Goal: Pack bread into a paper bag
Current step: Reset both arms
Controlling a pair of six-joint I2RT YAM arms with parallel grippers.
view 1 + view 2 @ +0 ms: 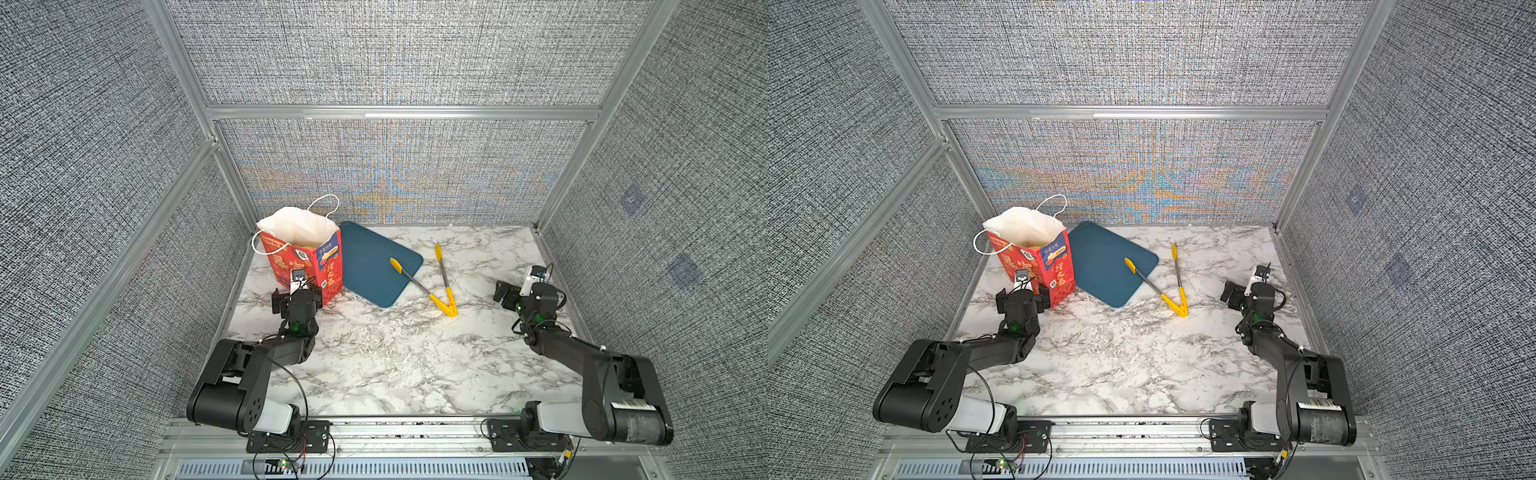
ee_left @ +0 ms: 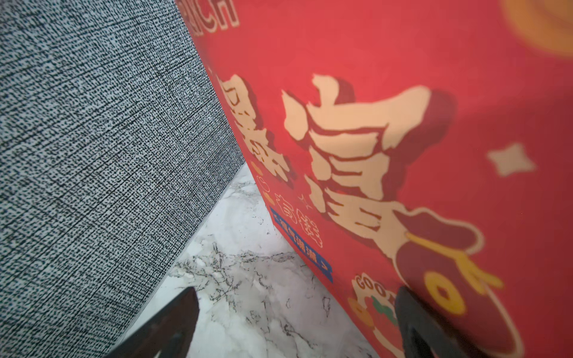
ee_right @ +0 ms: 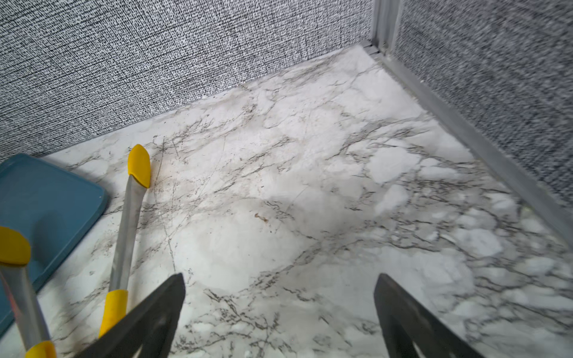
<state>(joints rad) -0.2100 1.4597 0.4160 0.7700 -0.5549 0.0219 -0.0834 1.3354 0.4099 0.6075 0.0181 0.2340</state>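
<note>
Left jaws wide beside paper bag (image 2: 449, 130)

Grey framed panels (image 1: 395, 62) enclosing marble tabletop (image 1: 395, 357) suggest lab.

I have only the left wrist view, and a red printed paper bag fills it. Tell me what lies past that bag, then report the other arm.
Observer: In both top views a dark blue flat tray lies close beside the red paper bag, towards the middle of the white marble table.
Operator: Report any tool near it.
Observer: The yellow-tipped metal tongs lie spread open, one tip over the tray and the other over the bare table.
Operator: Now the other arm.
Observer: The right gripper is open and holds nothing. It is near the table's right side, apart from the tongs.
</note>
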